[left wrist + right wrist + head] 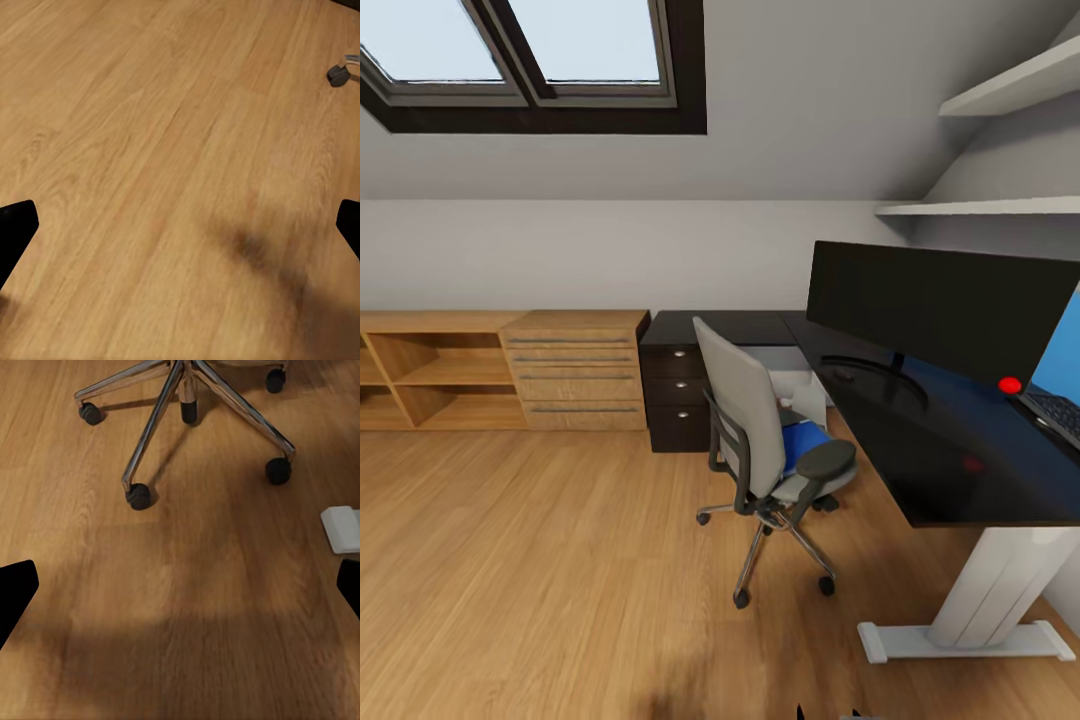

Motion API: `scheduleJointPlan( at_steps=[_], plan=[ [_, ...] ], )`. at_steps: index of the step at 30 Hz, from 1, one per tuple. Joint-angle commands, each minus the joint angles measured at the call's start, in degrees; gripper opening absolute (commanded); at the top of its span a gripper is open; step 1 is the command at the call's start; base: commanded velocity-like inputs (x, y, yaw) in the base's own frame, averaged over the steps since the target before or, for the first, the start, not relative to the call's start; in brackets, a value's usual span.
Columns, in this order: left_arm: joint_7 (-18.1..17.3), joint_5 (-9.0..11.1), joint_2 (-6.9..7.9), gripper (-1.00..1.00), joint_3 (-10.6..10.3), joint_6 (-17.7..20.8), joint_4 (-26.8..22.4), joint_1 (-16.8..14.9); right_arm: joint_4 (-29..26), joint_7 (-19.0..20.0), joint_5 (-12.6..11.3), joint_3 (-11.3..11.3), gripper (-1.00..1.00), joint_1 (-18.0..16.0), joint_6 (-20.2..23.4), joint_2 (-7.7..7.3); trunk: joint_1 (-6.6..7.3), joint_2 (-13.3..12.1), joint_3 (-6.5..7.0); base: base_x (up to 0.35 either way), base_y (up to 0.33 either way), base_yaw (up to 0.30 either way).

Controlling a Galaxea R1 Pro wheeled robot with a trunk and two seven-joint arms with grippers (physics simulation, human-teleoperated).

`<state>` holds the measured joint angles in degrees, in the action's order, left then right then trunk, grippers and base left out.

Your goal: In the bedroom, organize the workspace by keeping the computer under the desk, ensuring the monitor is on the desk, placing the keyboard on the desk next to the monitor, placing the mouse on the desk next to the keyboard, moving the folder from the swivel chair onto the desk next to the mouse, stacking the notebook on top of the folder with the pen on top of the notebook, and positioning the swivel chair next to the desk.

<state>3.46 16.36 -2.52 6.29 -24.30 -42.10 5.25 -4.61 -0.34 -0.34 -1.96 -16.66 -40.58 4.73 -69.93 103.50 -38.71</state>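
**Closing in on the folder on the chair seat**

The folder (803, 441) lies flat on the seat of the swivel chair (745, 420), bright blue and partly hidden behind the backrest and the near armrest. The chair stands just beside the near-left edge of the desk (920, 450), its back turned toward the robot. On the tabletop the monitor (940, 305) stands upright, and a corner of the keyboard (1058, 412) shows at the far right. A light grey box that may be the computer (795, 385) sits under the desk behind the chair.

The step in hand looks like the approach. The robot would do well to come round toward the chair's open side, so an arm can reach the seat without crossing the backrest or armrest, and to stop short of the chrome base (187, 397), which rolls easily.

The left gripper (180, 225) and right gripper (180, 585) both hang over bare floor, fingers spread wide, holding nothing.
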Motion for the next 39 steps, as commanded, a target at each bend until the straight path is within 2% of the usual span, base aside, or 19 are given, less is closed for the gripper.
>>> scheduleJointPlan(
  at_steps=[1,5,7,8,10,11,12,14,17,19,20,21,24,27,29,31,35,39],
  plan=[
    [0.1,0.2,-0.03,1.00,0.0,0.0,-0.1,0.0,0.0,0.0,0.0,-0.1,1.00,0.0,-0.2,0.02,-0.22,0.4,-0.23,0.000,0.000,0.000],
    [0.1,0.2,-0.06,1.00,0.1,0.6,-0.1,0.0,0.1,0.1,0.0,-0.1,1.00,0.0,-0.2,0.03,-1.10,2.0,-0.95,0.000,0.000,0.000],
    [0.2,0.1,-0.22,1.00,-0.1,6.2,0.2,0.0,0.1,0.1,-0.1,-0.1,1.00,0.0,-0.2,0.03,-1.54,2.8,-1.31,0.000,0.000,0.000],
    [1.5,0.0,-0.29,1.00,-0.2,15.6,-6.1,0.0,-1.8,-0.1,-0.3,0.0,1.00,0.0,0.1,0.31,-1.76,3.2,-1.48,0.000,0.000,0.000],
    [2.2,0.0,-0.32,1.00,-0.2,18.2,-8.4,0.0,-3.6,-0.1,-0.4,0.0,1.00,0.0,0.6,0.36,-2.20,4.0,-1.84,0.000,0.000,0.000],
    [3.3,0.0,-0.37,1.00,-0.3,21.4,-10.7,0.0,-5.9,-0.3,-0.5,-0.1,1.00,0.0,1.9,0.40,-2.42,4.4,-2.02,0.000,0.000,0.000],
    [9.7,0.1,-0.56,1.00,-0.4,33.6,-21.4,0.0,-16.2,-0.4,-0.8,-0.3,1.00,-0.6,17.7,0.32,-2.64,4.8,-2.20,0.000,0.000,0.000],
    [11.4,0.1,-1.24,1.00,-0.5,37.8,-25.6,-0.3,-20.4,-0.4,-0.8,-0.5,1.00,-2.6,26.8,0.15,-3.08,5.7,-2.56,0.000,0.000,0.000],
    [12.1,0.1,-2.10,1.00,-0.6,41.0,-27.7,-1.4,-21.9,-0.4,-0.9,-1.2,1.00,-5.3,31.3,0.05,-3.74,6.9,-3.10,0.000,0.000,0.000],
    [12.5,0.1,-2.87,1.00,-0.6,44.0,-28.9,-3.3,-22.2,-0.4,-1.4,-2.8,1.00,-8.5,33.6,-0.01,-4.18,7.7,-3.46,0.000,0.000,0.000],
    [12.7,0.1,-3.28,1.00,-0.6,46.3,-29.5,-5.4,-21.1,-0.9,-1.7,-4.7,1.00,-11.5,35.0,-0.08,-4.40,8.1,-3.64,0.000,0.000,0.000],
    [12.7,0.2,-3.44,1.00,-0.7,47.4,-29.7,-6.8,-19.7,-1.6,-1.9,-5.7,1.00,-13.6,35.7,-0.27,-4.62,8.5,-3.82,0.000,0.000,0.000],
    [12.7,0.3,-3.93,1.00,-0.7,48.9,-29.9,-9.4,-17.1,-3.2,-2.1,-6.8,1.00,-17.5,36.7,-0.68,-5.28,9.7,-4.36,0.000,0.000,0.000],
    [12.7,0.3,-5.88,1.00,-0.7,51.5,-31.1,-12.1,-14.7,-4.4,-2.3,-7.3,1.00,-21.1,37.3,-0.92,-5.93,10.9,-4.90,0.000,0.000,0.000],
    [12.7,0.3,-6.94,1.00,-0.8,54.6,-33.6,-13.8,-13.9,-4.7,-2.4,-7.6,1.00,-22.4,37.5,-0.99,-6.37,11.7,-5.25,0.000,0.000,0.000],
    [12.7,0.4,-7.34,1.00,-0.8,56.9,-35.7,-14.5,-13.2,-4.8,-2.4,-7.8,1.00,-22.9,37.5,-0.92,-6.81,12.5,-5.61,0.000,0.000,0.000],
    [12.6,0.4,-7.48,1.00,-0.6,58.9,-37.6,-15.0,-12.3,-4.8,-2.4,-8.1,1.00,-23.2,37.4,-0.84,-7.69,14.1,-6.33,0.000,0.000,0.000],
    [12.6,0.3,-7.48,1.00,-0.9,59.3,-38.5,-15.1,-12.1,-4.8,-2.5,-8.3,1.00,-23.3,37.2,-0.92,-8.57,15.7,-7.05,0.000,0.000,0.000]
  ],
)
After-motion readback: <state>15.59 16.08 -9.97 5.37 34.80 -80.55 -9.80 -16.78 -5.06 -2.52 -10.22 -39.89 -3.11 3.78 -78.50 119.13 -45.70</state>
